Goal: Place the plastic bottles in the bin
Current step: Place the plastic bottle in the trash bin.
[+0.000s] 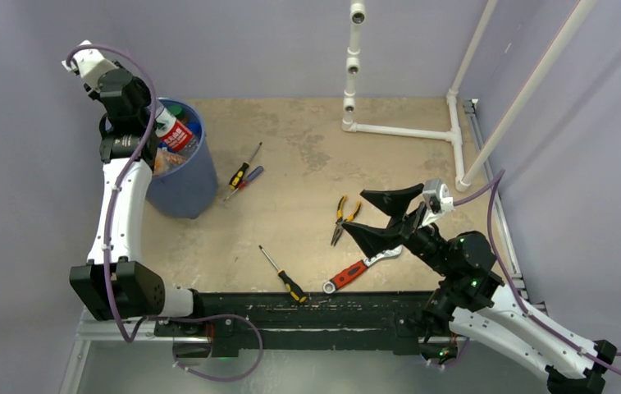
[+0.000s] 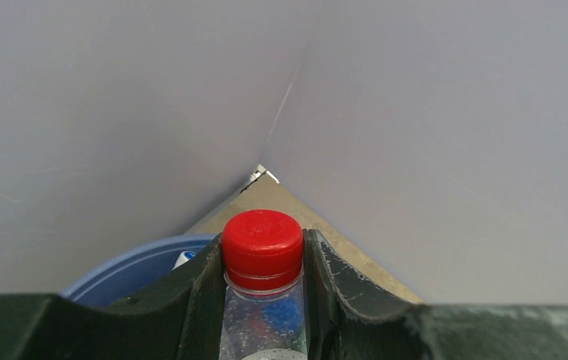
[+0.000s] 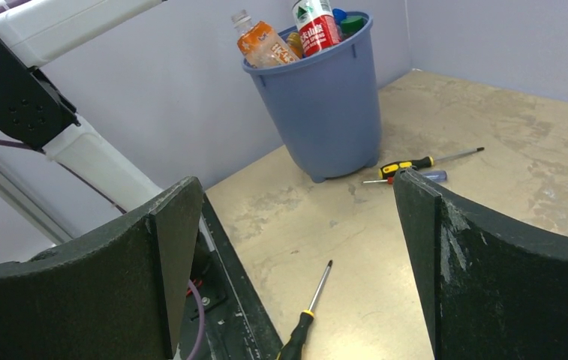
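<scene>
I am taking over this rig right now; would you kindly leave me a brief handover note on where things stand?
Left gripper: shut on the neck of a red-capped bottle, which hangs in the mouth of the bin.
Right gripper: open, empty, above the table near the pliers.
Done: other bottles are in the bin, an orange one poking above the rim.
Left: release the held bottle. No loose bottles show on the table, only screwdrivers, pliers and a wrench.
</scene>
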